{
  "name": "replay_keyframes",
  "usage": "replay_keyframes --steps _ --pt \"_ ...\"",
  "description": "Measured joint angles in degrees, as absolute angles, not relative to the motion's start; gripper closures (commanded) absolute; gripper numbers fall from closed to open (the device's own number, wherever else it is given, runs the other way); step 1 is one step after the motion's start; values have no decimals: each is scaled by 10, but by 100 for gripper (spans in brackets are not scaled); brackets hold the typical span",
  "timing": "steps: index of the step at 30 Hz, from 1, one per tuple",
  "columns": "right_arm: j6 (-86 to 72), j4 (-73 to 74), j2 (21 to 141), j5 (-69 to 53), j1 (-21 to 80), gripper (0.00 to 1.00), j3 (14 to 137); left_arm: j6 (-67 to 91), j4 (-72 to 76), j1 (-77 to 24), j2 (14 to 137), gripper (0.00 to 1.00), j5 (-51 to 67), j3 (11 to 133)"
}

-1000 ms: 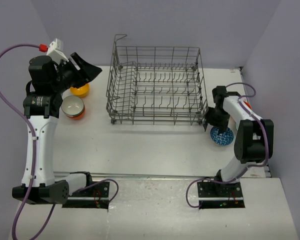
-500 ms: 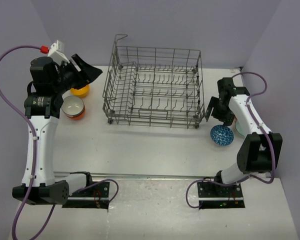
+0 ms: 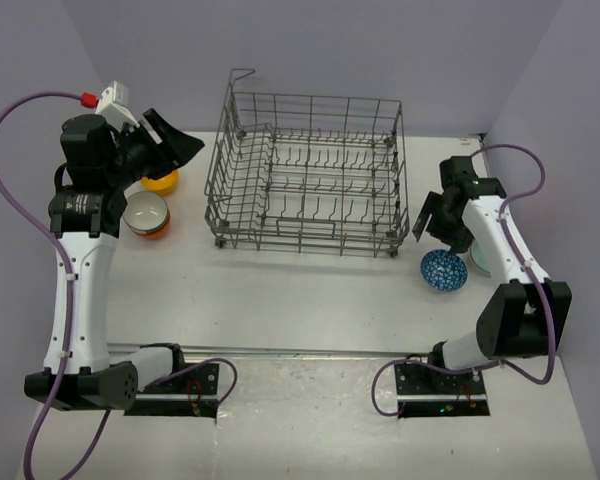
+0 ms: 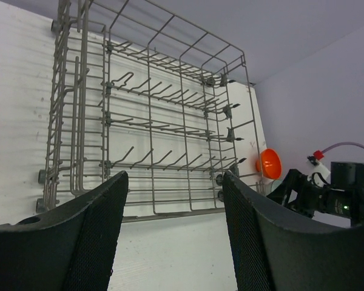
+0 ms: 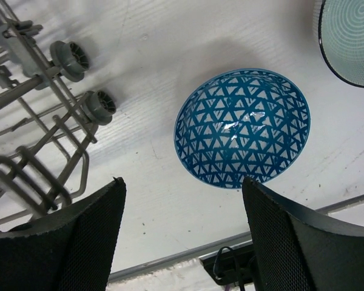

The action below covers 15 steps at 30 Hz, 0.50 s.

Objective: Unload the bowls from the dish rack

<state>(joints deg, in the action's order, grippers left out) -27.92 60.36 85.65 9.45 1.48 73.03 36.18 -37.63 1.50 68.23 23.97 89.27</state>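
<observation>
Centrally in the top view sits the dish rack (image 3: pixel 305 185), a boxy basket of thin grey wire with an open-grid wall and rows of upright tines, resting on the matte white table (image 3: pixel 300 290). Small grey wheels (image 5: pixel 70 57) show at its corner in the right wrist view.

Just right of the rack lies a glossy round blue bowl (image 3: pixel 444 271) covered in a lattice of triangles. A pale teal bowl (image 3: pixel 477 258) with fine ringed lines sits just beside it, partly behind the right arm. At the left of the frame a yellow bowl (image 3: pixel 161 182) and a white-grey bowl stacked on an orange one stand close together, partly hidden by the left arm.

The right gripper (image 3: pixel 435 218) hangs over the blue bowl with its mesh-textured pads apart, gripping nothing. The left gripper (image 3: pixel 170 145), raised at upper left and facing the rack, also has its jaws spread around nothing.
</observation>
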Motion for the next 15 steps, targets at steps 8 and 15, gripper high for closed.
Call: replay_keyframes --steps 8,15 --pt "-285 606 753 45 17 8 838 347 -379 15 682 36 216 867" --pt "-248 574 695 -72 79 1 906 334 -389 13 681 34 202 809"
